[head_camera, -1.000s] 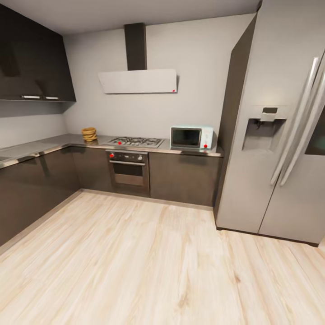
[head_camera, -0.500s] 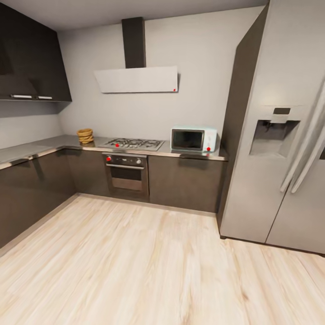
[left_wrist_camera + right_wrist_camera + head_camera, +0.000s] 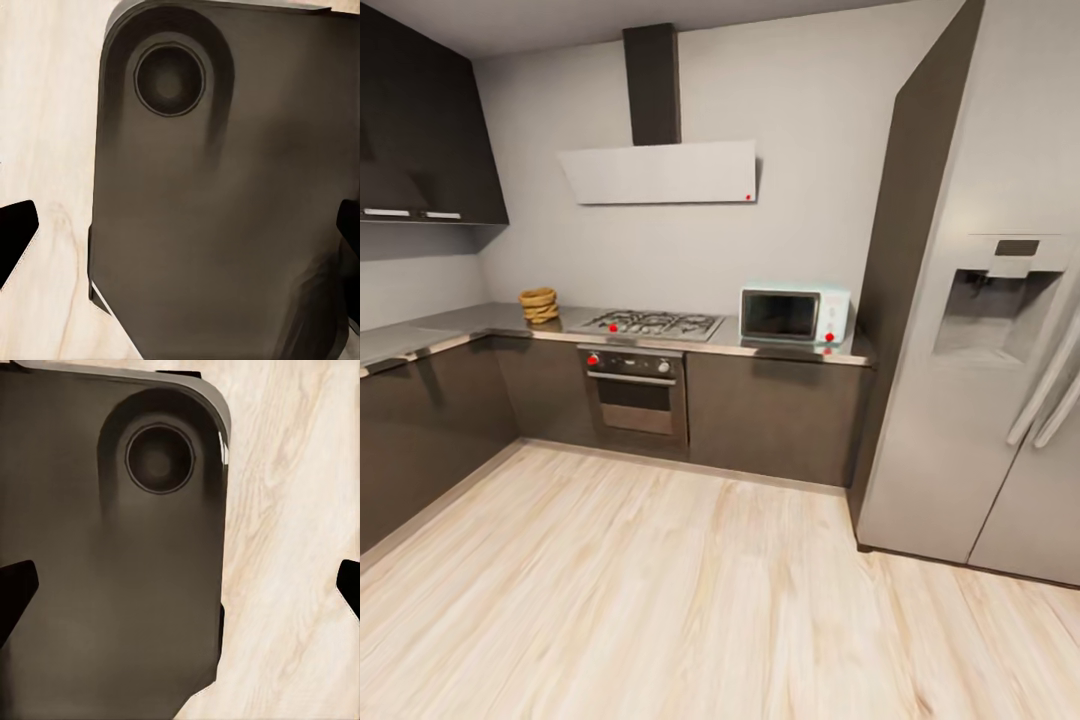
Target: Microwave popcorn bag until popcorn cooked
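The popcorn bag (image 3: 540,305), a small tan sack, stands on the grey countertop (image 3: 480,320) at the far left corner, left of the hob. It is too far off to make out any popcorn in its mouth. The mint-blue microwave (image 3: 795,315) sits on the same worktop at its right end, door closed, beside the fridge. In the left wrist view my left gripper (image 3: 180,240) is open over the robot's dark base and the wood floor. The right wrist view has my right gripper (image 3: 180,585) open too, with nothing between the fingers.
A gas hob (image 3: 648,324) with a built-in oven (image 3: 635,390) below lies between bag and microwave, under a flat hood (image 3: 660,172). A tall steel fridge (image 3: 980,300) stands at the right. Dark cabinets (image 3: 420,430) run along the left. Wood floor (image 3: 660,600) stretches ahead.
The whole head view has shifted: the counter, hob and microwave look slightly larger and the fridge has slid right, so the camera moved. The things themselves have not moved.
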`<state>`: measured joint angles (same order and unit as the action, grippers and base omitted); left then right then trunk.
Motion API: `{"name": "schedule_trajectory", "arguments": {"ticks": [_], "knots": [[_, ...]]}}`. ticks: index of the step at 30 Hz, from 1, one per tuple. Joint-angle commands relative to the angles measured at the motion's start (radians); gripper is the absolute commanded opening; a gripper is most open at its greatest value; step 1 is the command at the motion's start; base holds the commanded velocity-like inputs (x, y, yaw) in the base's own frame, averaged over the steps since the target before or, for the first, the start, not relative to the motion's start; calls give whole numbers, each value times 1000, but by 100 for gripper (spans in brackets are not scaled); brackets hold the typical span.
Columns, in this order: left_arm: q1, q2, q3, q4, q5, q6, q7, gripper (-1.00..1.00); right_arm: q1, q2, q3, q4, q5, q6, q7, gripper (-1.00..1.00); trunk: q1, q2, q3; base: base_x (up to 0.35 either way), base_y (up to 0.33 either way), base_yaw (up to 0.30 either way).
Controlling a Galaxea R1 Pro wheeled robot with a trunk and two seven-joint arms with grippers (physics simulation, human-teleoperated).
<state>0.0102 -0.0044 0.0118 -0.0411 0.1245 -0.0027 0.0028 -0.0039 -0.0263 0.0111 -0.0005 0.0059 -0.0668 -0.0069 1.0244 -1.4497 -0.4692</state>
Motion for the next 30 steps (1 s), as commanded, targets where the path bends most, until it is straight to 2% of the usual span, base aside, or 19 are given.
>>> {"name": "schedule_trajectory", "arguments": {"ticks": [1,30], "knots": [[1,0,0,-2,9,0,0,100,-1,-1,1,1,1,-3,-1,100,1,0,-1,325,0,0],[1,0,0,-2,9,0,0,100,0,-1,0,1,0,-14,-1,100,1,0,-1,325,0,-1]]}}
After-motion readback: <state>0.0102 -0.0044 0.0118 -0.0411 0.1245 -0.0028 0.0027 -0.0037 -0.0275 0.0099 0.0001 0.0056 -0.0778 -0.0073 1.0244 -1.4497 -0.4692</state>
